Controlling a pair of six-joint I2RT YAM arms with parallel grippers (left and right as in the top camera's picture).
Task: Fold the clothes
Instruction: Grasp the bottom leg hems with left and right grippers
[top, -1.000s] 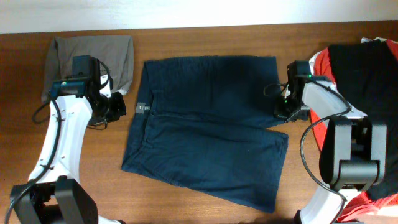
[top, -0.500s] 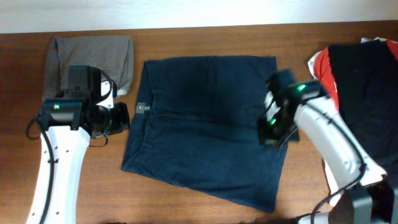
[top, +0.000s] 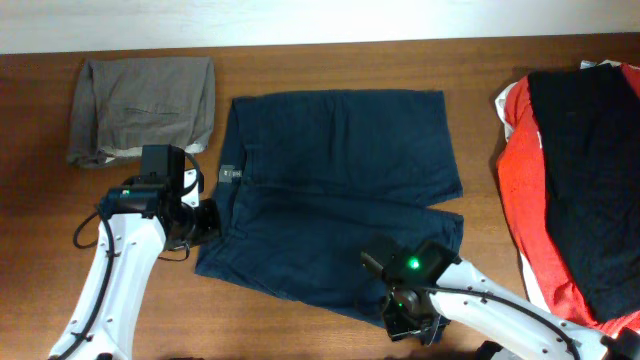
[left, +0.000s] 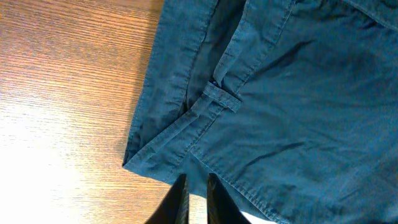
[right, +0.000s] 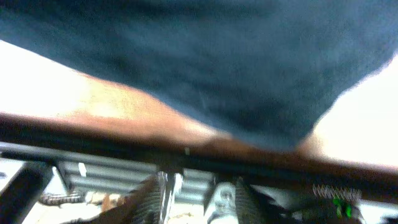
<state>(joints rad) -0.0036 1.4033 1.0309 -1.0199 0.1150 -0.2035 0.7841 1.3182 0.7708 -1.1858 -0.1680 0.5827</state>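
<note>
Dark navy shorts (top: 340, 190) lie spread flat in the middle of the wooden table. My left gripper (top: 207, 220) is just left of their front left waistband corner. In the left wrist view the fingers (left: 194, 196) are almost together and empty, tips at the edge of the waistband (left: 205, 118). My right gripper (top: 408, 318) is at the front hem of the right leg, near the table's front edge. The right wrist view is blurred: the fingers (right: 199, 199) are apart with nothing between them, and the shorts (right: 205, 62) fill the top.
A folded grey garment (top: 145, 105) lies at the back left. A pile of red and black clothes (top: 570, 170) covers the right side. The table's front edge (right: 186, 134) runs just below the shorts' hem.
My right arm swept from the shorts' back right side to their front hem. My left arm moved toward the front along the shorts' left edge.
</note>
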